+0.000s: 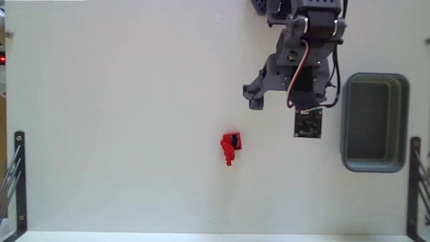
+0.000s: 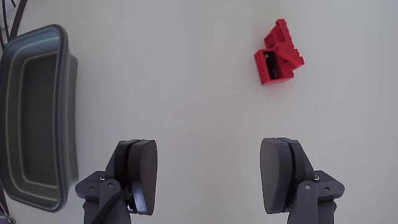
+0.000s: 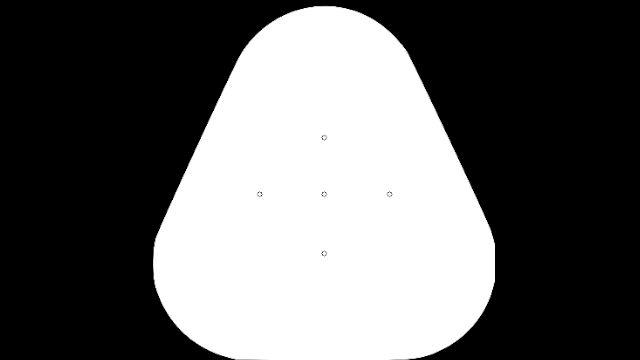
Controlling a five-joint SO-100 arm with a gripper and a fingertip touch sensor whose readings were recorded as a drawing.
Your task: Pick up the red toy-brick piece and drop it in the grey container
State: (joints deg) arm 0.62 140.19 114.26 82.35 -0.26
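You have the red toy-brick piece (image 1: 230,148) lying alone on the white table (image 1: 121,121), a little right of centre in the fixed view, with bare surface open on every side of it. The arm (image 1: 302,47) reaches down from the top edge of that view, and its jaws (image 1: 259,101) hang above and to the right of the piece, clear of it. In the wrist view the jaws (image 2: 208,171) stand wide apart with nothing between them, only bare table showing in the gap, and the piece (image 2: 277,56) sits ahead of them, off toward the upper right. The grey container (image 1: 374,122) lies near the right edge of the table in the fixed view, its long side running up and down, its hollow showing nothing inside; in the wrist view the container (image 2: 37,118) fills the left edge, just beside the left finger (image 2: 140,174). Black frame posts (image 1: 19,178) stand at the lower left and lower right corners of the fixed view, well apart from the piece. A small black board (image 1: 308,123) hangs under the arm, between the jaws and the container.
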